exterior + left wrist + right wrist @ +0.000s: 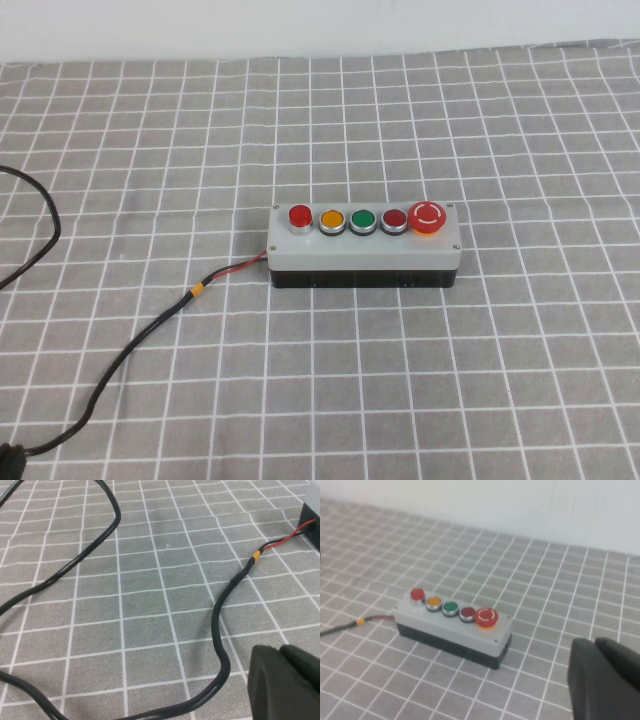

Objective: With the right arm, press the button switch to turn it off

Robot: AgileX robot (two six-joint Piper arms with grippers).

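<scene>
Both tools show only as dark blurred bulk at the edge of their own wrist views: left tool (285, 682), right tool (605, 677). Both are closed. Only the tip of the left one appears in the high view.

Nearest to us on the bench (500, 380), a black cable (120, 355) runs in from the near left corner and heads right and away toward the box. Next along it we see a yellow band (198, 290), then red and black leads (240, 268) that enter the left end of the box. In the left wrist view the same cable loops over the grid cloth near the left tool, not touching it.

Further out, mid-bench, sits the grey five-button box (365, 255) on a black base, long side facing us. Along its top, left to right, we note the button switch (300, 216), an orange button (332, 220), a green button (362, 220), a darker red flush button (394, 219), and a large red mushroom-head stop button (428, 216) at the right end. The button switch is at the far left end, raised in a silver collar, with nothing touching it. The right tool sits well apart from the box in its wrist view.

A second stretch of black cable (40, 215) curves at the far left edge. Beyond everything we see a white wall (320, 25).
</scene>
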